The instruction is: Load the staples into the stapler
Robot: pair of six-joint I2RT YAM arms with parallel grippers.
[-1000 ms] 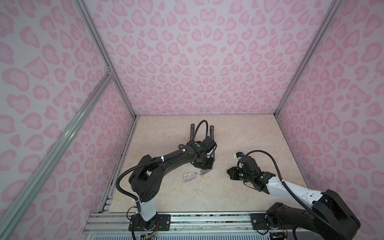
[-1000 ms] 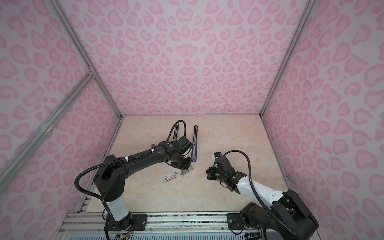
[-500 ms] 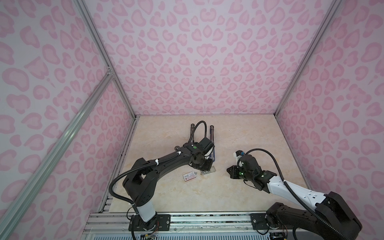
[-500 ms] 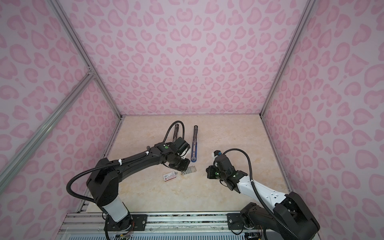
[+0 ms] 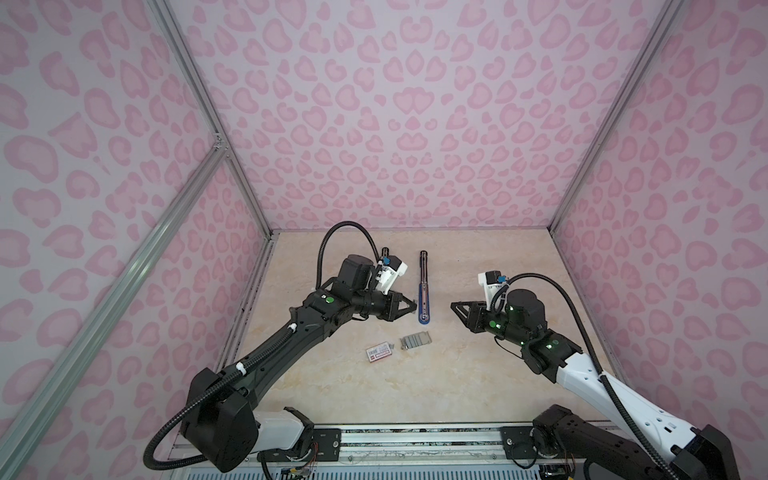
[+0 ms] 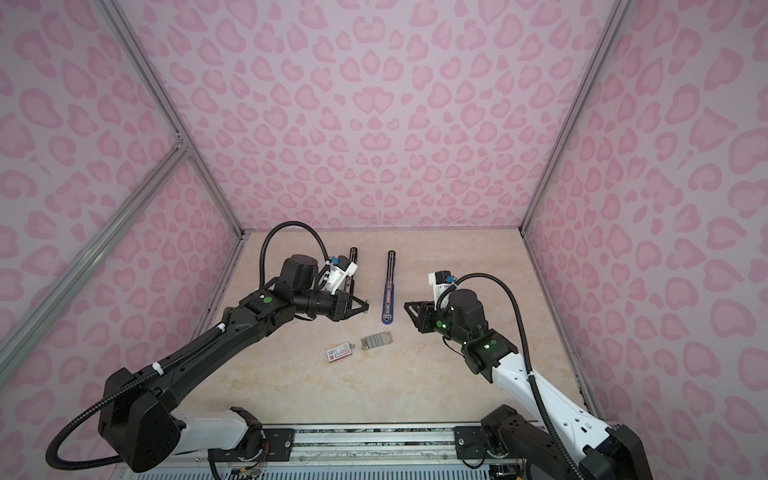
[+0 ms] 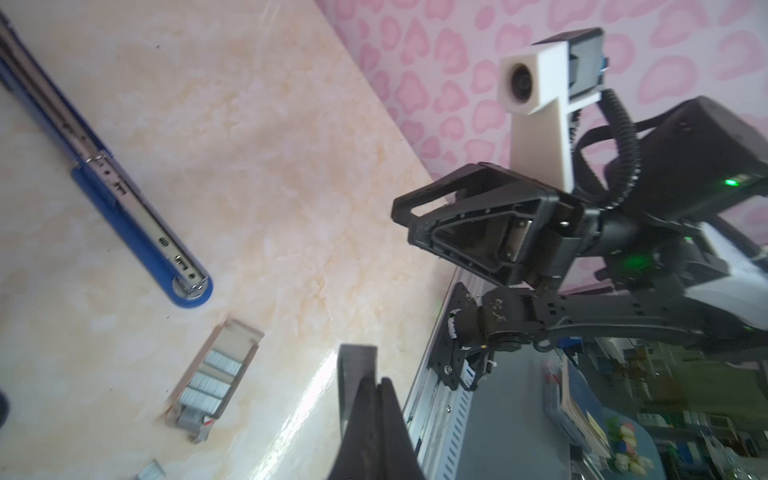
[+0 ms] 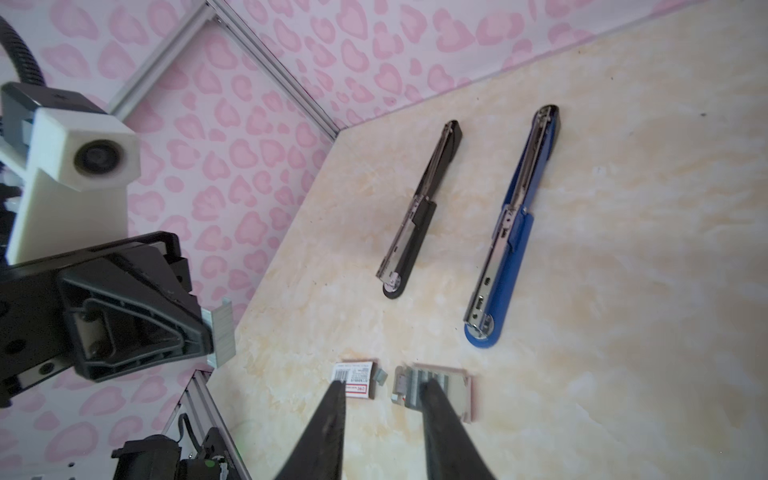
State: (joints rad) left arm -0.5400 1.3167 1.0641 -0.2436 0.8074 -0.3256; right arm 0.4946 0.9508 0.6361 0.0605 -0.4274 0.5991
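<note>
We clenched staples in our left tool near the end of the blue stapler; our right tool hung released, with open worktop between.

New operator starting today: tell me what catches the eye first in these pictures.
The left gripper, raised mid-table, is shut on a strip of staples. Toward the back lie two staplers opened flat, side by side: a blue stapler and a black stapler. Nearer the front sit an open tray of staples and a small white box sleeve.
</note>
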